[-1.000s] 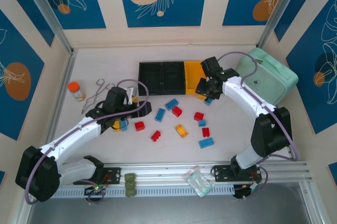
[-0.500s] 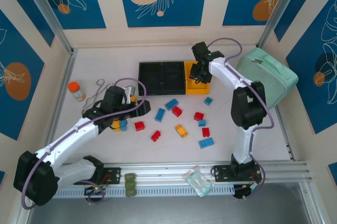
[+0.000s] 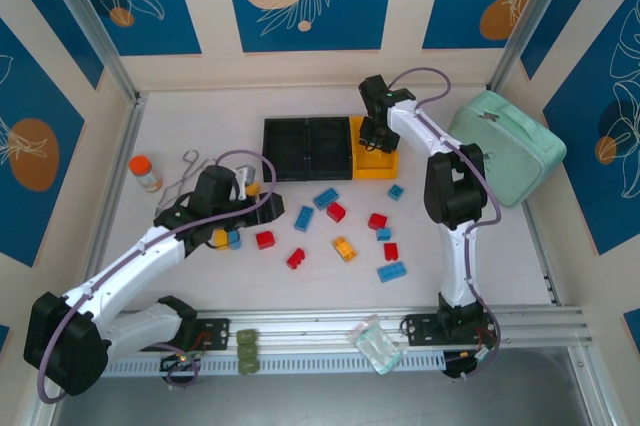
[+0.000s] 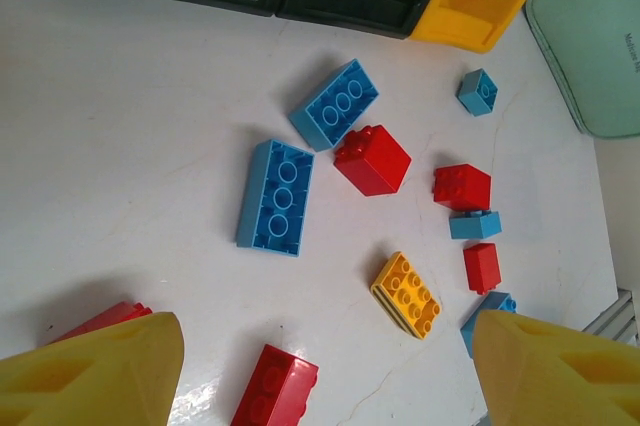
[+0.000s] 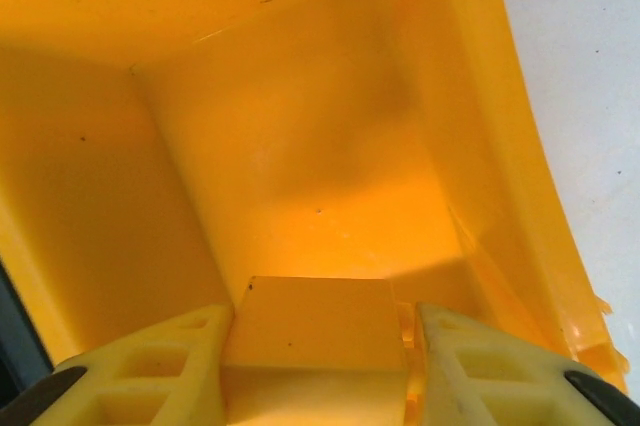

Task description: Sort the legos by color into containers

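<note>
Toward the far edge of the table, a yellow brick is pinched by the right pincer over the yellow bin, evidently for release by colour. The left pincer is held spread above loose legos at mid-table. Two black bins are joined alongside. A mint pouch lies near the right edge, obstructing nothing.

containers behind legos | pouch right of containers | bottle left, well apart | block at near edge

Overhead; wrists apart, not sharing container.
</note>
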`<state>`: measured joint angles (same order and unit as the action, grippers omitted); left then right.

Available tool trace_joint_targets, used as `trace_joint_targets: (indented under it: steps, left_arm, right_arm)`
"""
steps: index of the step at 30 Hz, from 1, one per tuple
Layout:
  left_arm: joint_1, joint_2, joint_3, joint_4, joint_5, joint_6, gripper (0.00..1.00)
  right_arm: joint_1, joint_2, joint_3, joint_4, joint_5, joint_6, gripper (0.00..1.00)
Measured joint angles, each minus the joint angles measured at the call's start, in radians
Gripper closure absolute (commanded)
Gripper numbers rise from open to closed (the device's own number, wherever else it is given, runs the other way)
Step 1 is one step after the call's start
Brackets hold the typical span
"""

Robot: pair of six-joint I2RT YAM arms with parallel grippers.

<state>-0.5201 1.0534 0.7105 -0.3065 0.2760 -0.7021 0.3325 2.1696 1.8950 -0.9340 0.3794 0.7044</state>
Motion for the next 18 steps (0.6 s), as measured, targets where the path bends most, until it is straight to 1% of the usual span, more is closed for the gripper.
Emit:
trace_joint_targets:
  steps: [3, 7, 12, 18]
  left_arm:
    - [0.0, -0.002, -0.003, -0.005, -0.004, 0.0, 0.24]
    - [0.0, -0.008, -0.005, -0.01, -0.011, 0.0, 0.23]
    - [0.0, -0.01, -0.006, -0.017, -0.019, 0.0, 0.22]
    - [0.0, -0.011, -0.006, -0.017, -0.019, -0.001, 0.23]
  right_arm:
    - [0.0, 0.013, 0.014, -0.01, 0.006, 0.004, 0.57]
    - [0.001, 0.023, 0.032, -0.023, 0.01, 0.011, 0.48]
    - [0.002, 0.023, 0.048, -0.034, 0.011, 0.014, 0.41]
    - [0.013, 0.015, 0.045, -0.037, 0.014, 0.018, 0.42]
